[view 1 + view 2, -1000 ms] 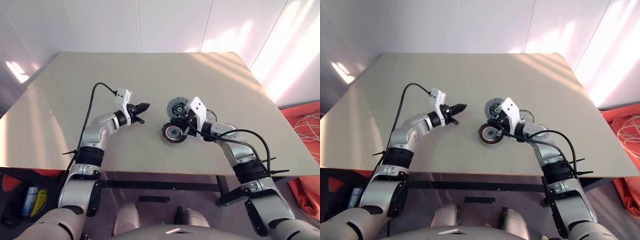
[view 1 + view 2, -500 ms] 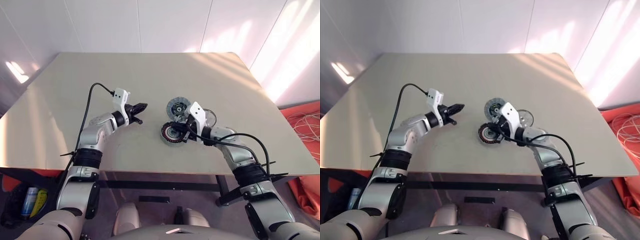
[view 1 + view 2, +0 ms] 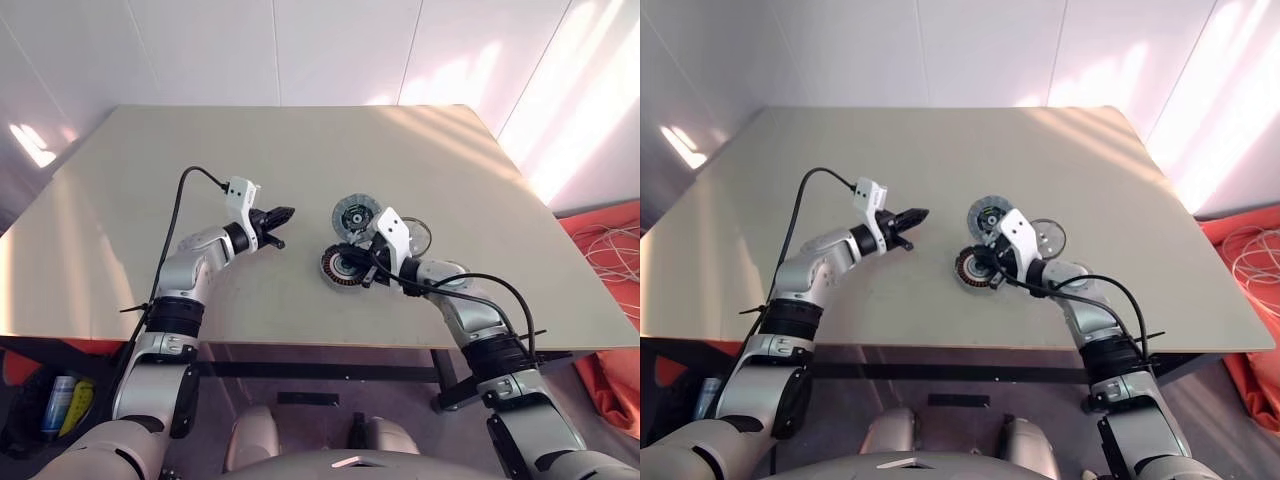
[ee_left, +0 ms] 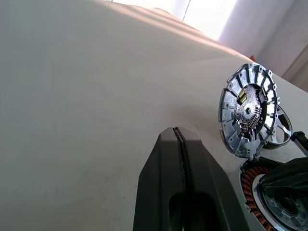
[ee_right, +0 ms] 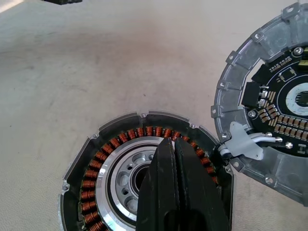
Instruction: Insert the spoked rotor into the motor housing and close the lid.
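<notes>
Right gripper [image 5: 174,144] closed, empty, over the copper-wound housing [image 5: 120,144] — lid [image 3: 1047,236] just beyond; left gripper [image 3: 290,212] closed, apart.

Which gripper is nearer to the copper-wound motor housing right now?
The right. The right gripper, shut, hangs directly over the motor housing, its tips above the central hub. The left gripper, also shut, sits well off to the housing's left, above bare table.
</notes>
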Controlling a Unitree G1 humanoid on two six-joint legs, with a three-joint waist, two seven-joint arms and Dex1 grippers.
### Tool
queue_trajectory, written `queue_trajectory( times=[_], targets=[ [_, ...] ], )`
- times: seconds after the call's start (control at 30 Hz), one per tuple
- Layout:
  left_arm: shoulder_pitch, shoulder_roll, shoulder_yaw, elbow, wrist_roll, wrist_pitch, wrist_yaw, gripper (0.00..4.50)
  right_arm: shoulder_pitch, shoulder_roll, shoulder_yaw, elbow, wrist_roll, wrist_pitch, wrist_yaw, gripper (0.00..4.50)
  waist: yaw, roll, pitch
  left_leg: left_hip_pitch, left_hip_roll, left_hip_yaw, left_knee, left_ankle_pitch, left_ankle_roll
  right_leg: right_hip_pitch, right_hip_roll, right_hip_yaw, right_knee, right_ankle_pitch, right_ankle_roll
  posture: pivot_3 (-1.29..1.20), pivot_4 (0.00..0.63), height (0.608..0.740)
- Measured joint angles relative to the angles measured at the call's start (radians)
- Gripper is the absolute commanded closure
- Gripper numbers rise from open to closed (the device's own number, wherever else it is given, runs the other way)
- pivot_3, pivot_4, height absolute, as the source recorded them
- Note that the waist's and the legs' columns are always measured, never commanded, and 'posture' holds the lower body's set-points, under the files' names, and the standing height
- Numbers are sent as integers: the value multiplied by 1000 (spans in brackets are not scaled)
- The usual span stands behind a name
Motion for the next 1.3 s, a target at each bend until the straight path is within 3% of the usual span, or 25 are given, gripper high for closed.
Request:
queue_trajectory(
  times=[0.27, 0.43, 0.67, 0.77, 0.87, 1.13, 1.3],
  targets=[
    [0, 0, -2, 0, 0, 0, 0, 4500, -32, -9, -37, -99, 25, 23, -9, 4462, 0, 0, 0, 0, 0, 0, 0, 0, 0, 0, 0, 0, 0, 0, 0, 0, 0, 740],
    [0, 2, -2, 0, 1, 0, 0, 4500, -26, -43, -68, -87, 8, 79, -96, 4462, 2, 0, 0, 0, 0, 0, 0, 0, 0, 0, 0, 0, 0, 0, 0, 0, 0, 740],
    [0, 2, -1, 10, 0, -1, -1, 4500, -17, -218, -200, 10, 6, 153, -135, 4462, 3, 0, 0, -1, -1, 0, 0, 0, 0, 0, 0, 0, 0, 0, 0, 0, 0, 740],
    [-1, -3, -3, 30, 1, -4, -6, 4500, -17, -273, -237, 36, 1, 138, -136, 3839, 1, 0, 0, 0, 0, 0, 0, 0, 0, 0, 1, 0, 0, 0, 0, 0, 0, 740],
    [-10, -15, -11, 48, 2, -6, -15, 4500, -35, -301, -264, 62, -10, 112, -166, 2883, 0, 0, 0, 0, 0, 0, 0, 0, 0, 0, 1, 0, 1, 0, 0, 0, 0, 740],
    [-26, -22, -25, 79, 3, -25, -29, 4500, -41, -298, -302, 62, 24, 215, -199, 2883, 3, 0, 0, 0, 0, 0, 1, 0, 0, 1, 0, 0, 1, 0, 0, 0, 0, 740],
    [-28, -21, -26, 82, 3, -25, -38, 4500, -25, -280, -392, 60, 180, 414, -139, 2883, 7, 0, 0, 0, 0, 0, 2, 0, 1, 1, 0, 0, 1, 0, 0, 0, 0, 740]
  ],
)
